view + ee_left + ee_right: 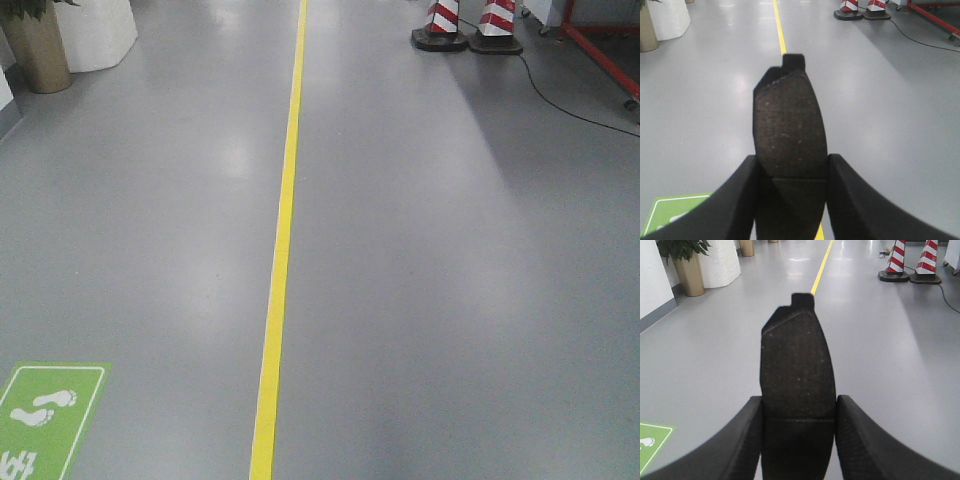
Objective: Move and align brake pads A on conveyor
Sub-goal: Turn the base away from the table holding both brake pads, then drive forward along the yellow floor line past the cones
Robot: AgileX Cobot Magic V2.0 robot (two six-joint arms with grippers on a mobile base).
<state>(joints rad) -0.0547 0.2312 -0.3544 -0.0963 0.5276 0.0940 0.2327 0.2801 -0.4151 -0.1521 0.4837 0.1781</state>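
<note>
Left fingers [735,200], right fingers [740,440] pinch pads [790,125] [797,365], bottoms cropped.

floor [450,300]: glossy grey | yellow line [280,250]: runs lengthwise, just left of centre | green footprint sign [45,415]: lower-left corner, cut off | two red-and-white cones [441,22]: top right, side by side | black cable [550,103]: near cones | tan planter [38,55]: top left

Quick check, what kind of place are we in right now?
Likely a factory or workshop aisle: a smooth grey floor with a yellow lane line, red-and-white traffic cones and a green footprint floor marker.
</note>
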